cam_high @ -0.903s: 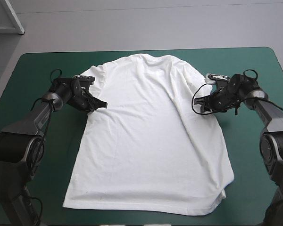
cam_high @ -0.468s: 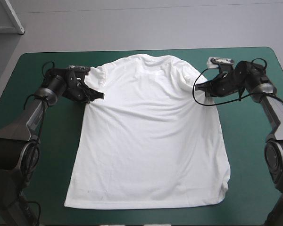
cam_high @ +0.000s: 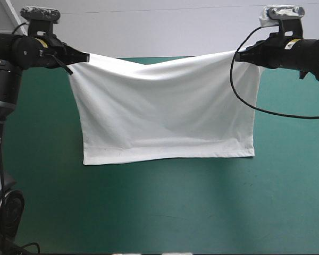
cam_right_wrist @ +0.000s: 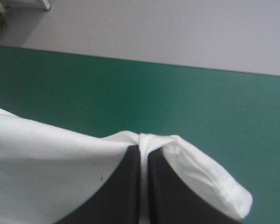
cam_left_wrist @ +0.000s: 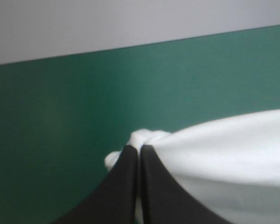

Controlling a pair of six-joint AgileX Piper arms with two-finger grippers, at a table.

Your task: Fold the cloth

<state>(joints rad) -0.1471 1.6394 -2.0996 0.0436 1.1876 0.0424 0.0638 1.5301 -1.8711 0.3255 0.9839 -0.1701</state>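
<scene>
The white T-shirt hangs in the air above the teal-green table, stretched between both arms, its top edge sagging in the middle and its lower hem level. My left gripper is shut on the T-shirt's left upper corner; in the left wrist view the black fingers meet with a white bunch of T-shirt pinched at my left gripper. My right gripper is shut on the right upper corner; in the right wrist view cloth folds over my right gripper.
The teal-green cover lies bare below and around the hanging shirt. The table's far edge shows ahead of the left gripper, and likewise the far edge ahead of the right one.
Both grippers rose high from the table with the T-shirt's sides in them. The shirt, flat on the table earlier, now hangs lifted and doubled between them.
</scene>
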